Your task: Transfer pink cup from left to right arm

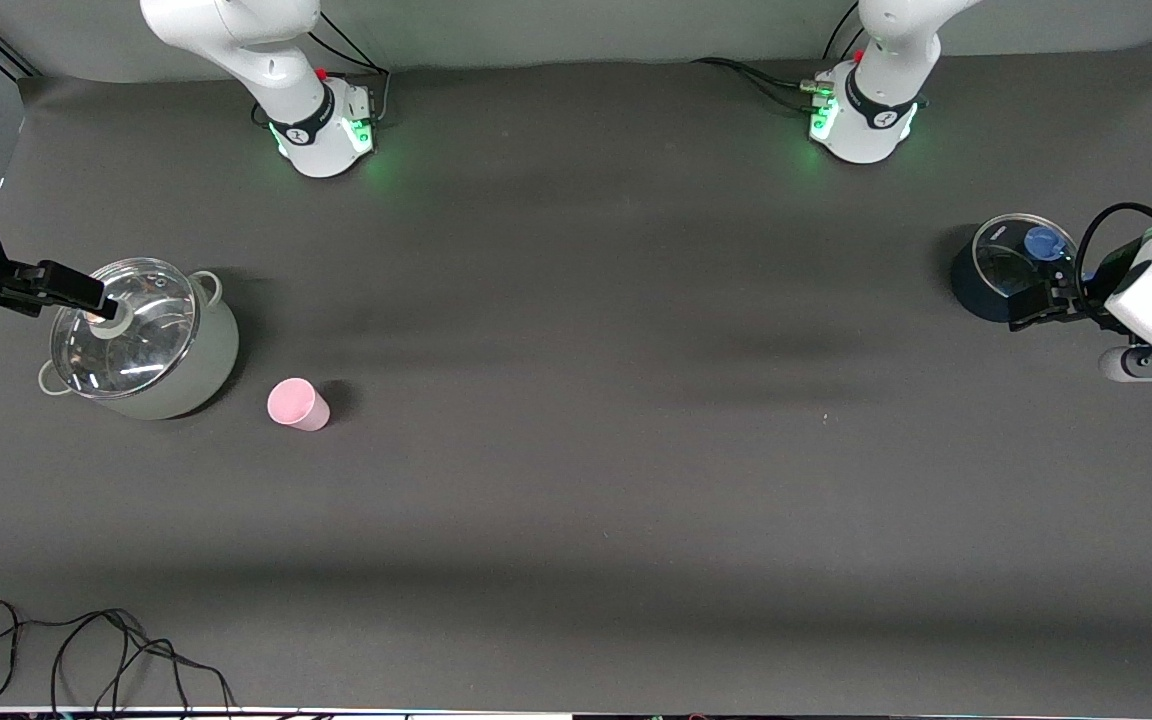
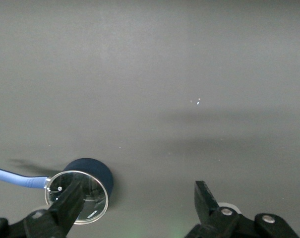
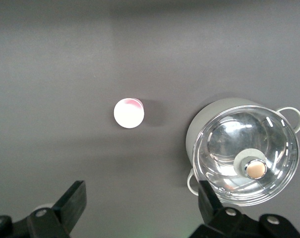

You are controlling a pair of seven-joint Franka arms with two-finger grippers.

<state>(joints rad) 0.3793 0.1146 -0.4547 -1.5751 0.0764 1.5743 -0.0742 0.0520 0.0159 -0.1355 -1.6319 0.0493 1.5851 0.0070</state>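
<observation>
The pink cup [image 1: 297, 404] stands on the table at the right arm's end, beside the pale pot and a little nearer the front camera. It also shows in the right wrist view [image 3: 129, 113], apart from both grippers. My right gripper [image 1: 101, 300] is over the pale pot's glass lid, open and empty [image 3: 141, 193]. My left gripper [image 1: 1031, 305] is at the left arm's end, beside the dark blue pot, open and empty [image 2: 138, 193].
A pale pot [image 1: 211, 350] with a glass lid stands at the right arm's end [image 3: 204, 124]. A dark blue pot [image 1: 971, 285] with a glass lid and blue knob stands at the left arm's end [image 2: 97, 168]. Loose black cables [image 1: 86, 650] lie at the table's front edge.
</observation>
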